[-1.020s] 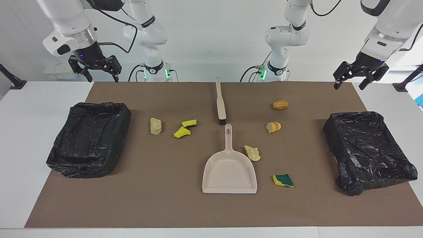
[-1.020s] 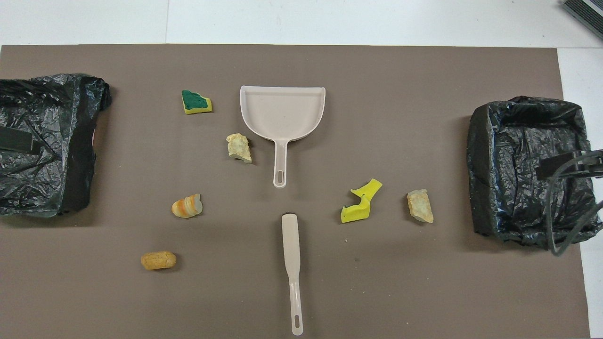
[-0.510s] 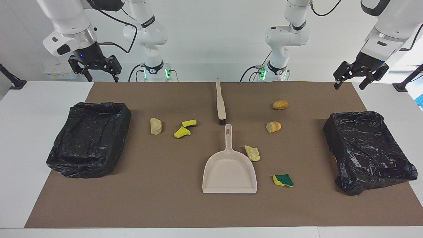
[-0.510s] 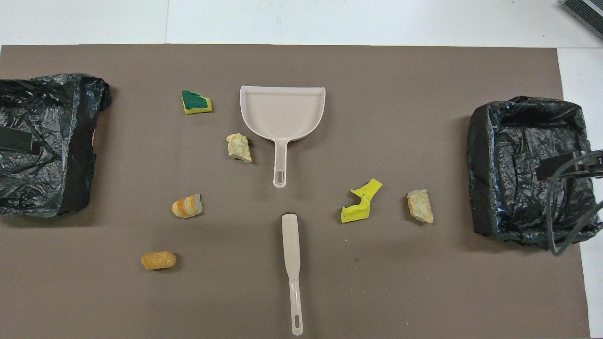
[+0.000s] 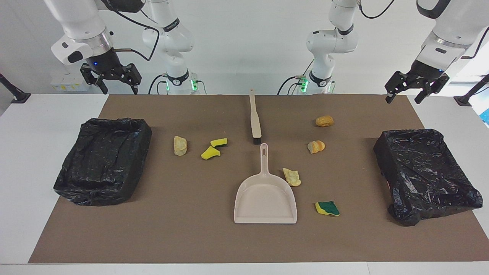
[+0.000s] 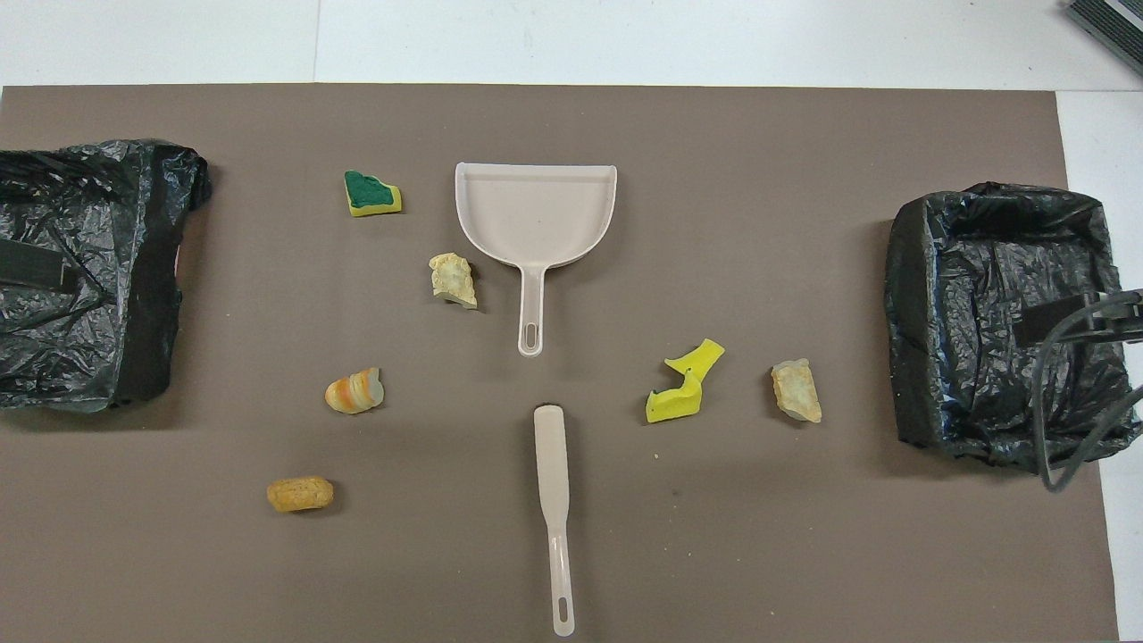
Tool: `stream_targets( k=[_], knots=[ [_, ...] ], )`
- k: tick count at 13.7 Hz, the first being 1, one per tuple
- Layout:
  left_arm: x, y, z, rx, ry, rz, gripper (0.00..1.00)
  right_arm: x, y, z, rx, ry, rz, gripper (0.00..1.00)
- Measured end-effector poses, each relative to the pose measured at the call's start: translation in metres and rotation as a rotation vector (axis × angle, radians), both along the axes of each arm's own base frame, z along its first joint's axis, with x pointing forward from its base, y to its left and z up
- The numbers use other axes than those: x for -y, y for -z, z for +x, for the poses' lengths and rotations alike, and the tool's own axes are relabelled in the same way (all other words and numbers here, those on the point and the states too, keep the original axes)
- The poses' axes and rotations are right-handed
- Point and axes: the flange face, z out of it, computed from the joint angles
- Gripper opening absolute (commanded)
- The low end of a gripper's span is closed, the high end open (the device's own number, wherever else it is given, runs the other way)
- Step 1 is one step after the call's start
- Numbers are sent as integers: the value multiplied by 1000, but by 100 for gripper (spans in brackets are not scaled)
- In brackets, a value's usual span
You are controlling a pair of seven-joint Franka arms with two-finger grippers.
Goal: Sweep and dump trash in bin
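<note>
Seven trash scraps lie on the brown mat. Two yellow sponge pieces (image 5: 210, 152) (image 6: 671, 404) and a tan lump (image 5: 180, 145) (image 6: 796, 390) lie toward the right arm's end. An orange-brown lump (image 5: 324, 121) (image 6: 300, 494), a striped orange lump (image 5: 316, 146) (image 6: 354, 391), a pale lump (image 5: 292, 177) (image 6: 454, 279) and a yellow-and-green sponge (image 5: 327, 208) (image 6: 371, 194) lie toward the left arm's end. My right gripper (image 5: 119, 91) and left gripper (image 5: 403, 100) hang open and empty, high over the mat's corners by the robots.
A beige dustpan (image 5: 265, 198) (image 6: 536, 210) lies mid-mat, handle toward the robots. A beige brush (image 5: 255, 122) (image 6: 552, 464) lies nearer to the robots, in line with it. Black-lined bins stand at the right arm's end (image 5: 103, 160) (image 6: 991, 313) and the left arm's end (image 5: 424, 172) (image 6: 80, 268).
Both grippers have shifted only very slightly in the air. Nothing on the mat has moved.
</note>
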Motion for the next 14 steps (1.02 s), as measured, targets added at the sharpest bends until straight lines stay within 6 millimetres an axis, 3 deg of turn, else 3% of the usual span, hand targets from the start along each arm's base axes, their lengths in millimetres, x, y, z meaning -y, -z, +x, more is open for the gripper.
stream_targets(
  k=[4,6,10,14],
  knots=[
    [6,2,0,-4,11,0,100,0,0,0,0,0,0,100],
    [22,9,-1,-20,37,0,100,0,0,0,-1,0,0,100],
    [80,36,-15,-43,55,-2,100,-1,1,-1,-3,-2,0,100],
    [146,74,-50,-77,86,3,100,-2,2,-3,-7,-3,-1,100]
  ],
)
